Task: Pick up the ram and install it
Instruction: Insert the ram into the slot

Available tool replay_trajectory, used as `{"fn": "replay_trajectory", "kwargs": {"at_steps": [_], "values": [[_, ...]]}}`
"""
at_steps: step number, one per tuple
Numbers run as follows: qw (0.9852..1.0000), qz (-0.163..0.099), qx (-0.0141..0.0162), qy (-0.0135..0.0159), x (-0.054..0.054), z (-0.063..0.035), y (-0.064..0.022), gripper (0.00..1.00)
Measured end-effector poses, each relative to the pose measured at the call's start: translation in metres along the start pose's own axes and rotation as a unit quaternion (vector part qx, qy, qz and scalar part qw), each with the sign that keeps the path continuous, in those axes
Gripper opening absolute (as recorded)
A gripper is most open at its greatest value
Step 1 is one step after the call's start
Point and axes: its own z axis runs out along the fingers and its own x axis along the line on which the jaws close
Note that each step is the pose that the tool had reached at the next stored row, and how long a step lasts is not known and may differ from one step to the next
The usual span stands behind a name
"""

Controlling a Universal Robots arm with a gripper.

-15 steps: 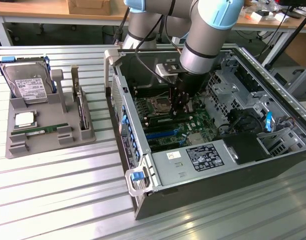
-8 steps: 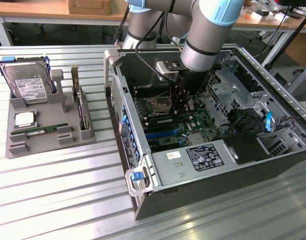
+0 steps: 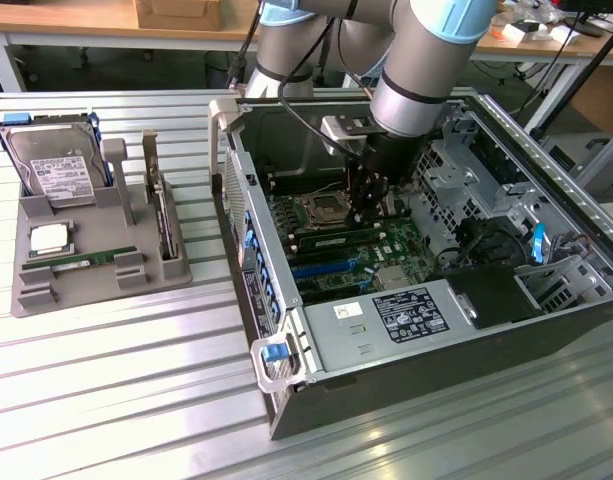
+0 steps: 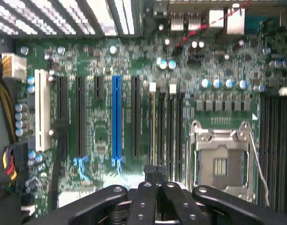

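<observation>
While the gripper (image 4: 155, 180) hangs over the motherboard (image 4: 134, 61), its jaws are clenched together, grasping nothing visible.

We see a table (image 3: 106, 370) of ribbed, brushed metal with a soft sheen. On it, left of the bare sheet-metal case (image 3: 286, 330), a matt grey plastic tray (image 3: 46, 300) carries a shiny metal drive (image 3: 54, 165). The gripper (image 4: 156, 180) looks glossy black.

Green ram (image 3: 338, 238) stick seated edge-on in motherboard slot, beside socket.
</observation>
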Motion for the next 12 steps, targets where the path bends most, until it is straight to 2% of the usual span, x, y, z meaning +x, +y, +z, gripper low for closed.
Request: {"fn": "replay_trajectory", "kwargs": {"at_steps": [1, 3, 4, 8, 9, 12], "values": [[1.0000, 0.000, -0.0010, 0.0000, 0.000, 0.0001, -0.0040, 0.11], [1.0000, 0.000, -0.0047, 0.0000, 0.000, 0.0003, -0.0189, 0.11], [1.0000, 0.000, -0.0071, 0.0001, 0.000, 0.0001, -0.0293, 0.11], [0.9999, 0.000, -0.0116, 0.0001, 0.000, -0.0005, -0.0511, 0.11], [0.9999, 0.000, -0.0117, 0.0001, 0.000, -0.0007, -0.0550, 0.11], [0.9999, 0.000, -0.0118, 0.0001, 0.000, -0.0021, -0.0593, 0.11]]}}
